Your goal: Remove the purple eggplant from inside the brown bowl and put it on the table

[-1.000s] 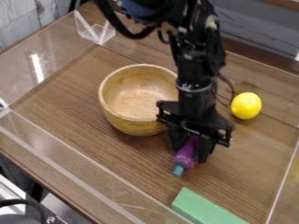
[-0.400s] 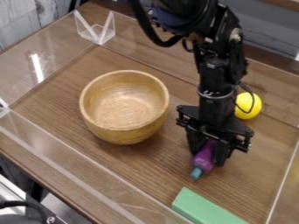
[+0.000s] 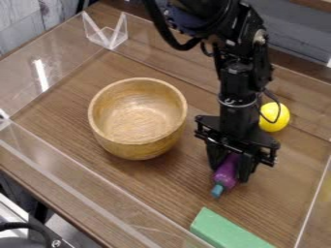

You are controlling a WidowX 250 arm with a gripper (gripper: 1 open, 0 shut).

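Clear plastic walls are standing around the edges of the brown table (image 3: 77,179). Near the middle, the bowl (image 3: 139,118) is sitting with nothing in it. A lemon (image 3: 273,117) is lying near the right edge, behind the black arm. A green block (image 3: 237,232) is lying flat by the front edge. The gripper (image 3: 233,165) is pointing straight down, right of the bowl, and its fingers are pinching the eggplant (image 3: 226,176). The eggplant is looking shiny and purple, with its blue-green tip (image 3: 219,191) pointing at the front edge. Its low end is sitting close to the table or on it; I cannot tell which.
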